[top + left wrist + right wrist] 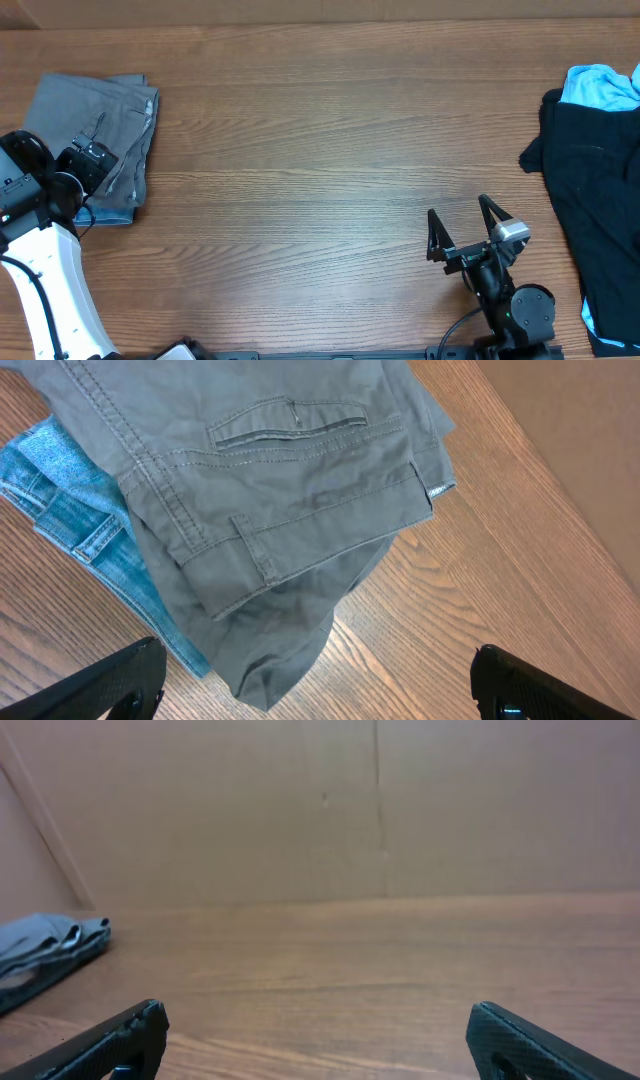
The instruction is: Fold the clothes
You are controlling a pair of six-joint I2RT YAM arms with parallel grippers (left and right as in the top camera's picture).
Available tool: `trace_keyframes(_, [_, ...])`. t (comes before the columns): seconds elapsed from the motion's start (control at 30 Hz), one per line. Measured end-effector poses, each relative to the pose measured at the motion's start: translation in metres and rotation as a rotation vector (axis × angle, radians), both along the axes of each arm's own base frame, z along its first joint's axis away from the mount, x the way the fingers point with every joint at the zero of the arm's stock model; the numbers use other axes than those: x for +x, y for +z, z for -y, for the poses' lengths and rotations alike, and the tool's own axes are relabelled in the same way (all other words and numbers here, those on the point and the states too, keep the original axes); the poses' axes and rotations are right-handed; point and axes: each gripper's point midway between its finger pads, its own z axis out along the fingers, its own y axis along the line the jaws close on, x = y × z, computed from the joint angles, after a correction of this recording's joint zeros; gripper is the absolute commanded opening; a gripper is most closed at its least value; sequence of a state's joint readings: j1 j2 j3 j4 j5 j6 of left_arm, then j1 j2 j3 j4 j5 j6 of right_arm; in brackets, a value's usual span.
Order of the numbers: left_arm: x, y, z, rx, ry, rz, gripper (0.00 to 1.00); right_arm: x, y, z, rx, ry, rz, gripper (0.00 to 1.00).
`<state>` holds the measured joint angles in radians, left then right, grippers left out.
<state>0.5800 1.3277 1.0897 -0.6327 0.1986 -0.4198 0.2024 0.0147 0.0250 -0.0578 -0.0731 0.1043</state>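
The grey cotton shorts (95, 130) lie folded at the table's far left, on top of a blue denim garment (112, 216). In the left wrist view the shorts (280, 490) fill the upper frame, a welt pocket and belt loops showing, with the denim (70, 520) sticking out at the left. My left gripper (318, 685) is open and empty, high above the near corner of the shorts; in the overhead view its fingers are hidden under the arm. My right gripper (466, 228) is open and empty over bare wood at the lower right. The shorts also show far left in the right wrist view (45, 948).
A black garment (590, 170) lies at the right edge with a light blue cloth (602, 86) at its top. The wooden table (320, 150) stretches between the two piles. A brown wall (320, 810) stands behind the table.
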Motion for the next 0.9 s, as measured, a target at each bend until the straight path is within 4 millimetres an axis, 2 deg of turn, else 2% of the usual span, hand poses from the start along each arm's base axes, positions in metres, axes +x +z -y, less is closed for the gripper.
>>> trace_keyframes(0.1, [0.0000,0.0000,0.0000,0.000,0.000,0.000,1.00,0.0004,-0.0097,0.0002,-0.007,-0.001,-0.032,1.00])
trace_keyframes(0.9, [0.0000,0.0000,0.0000,0.000,0.000,0.000,1.00,0.0007,-0.0093,0.0012,-0.006,-0.005,-0.031,1.00])
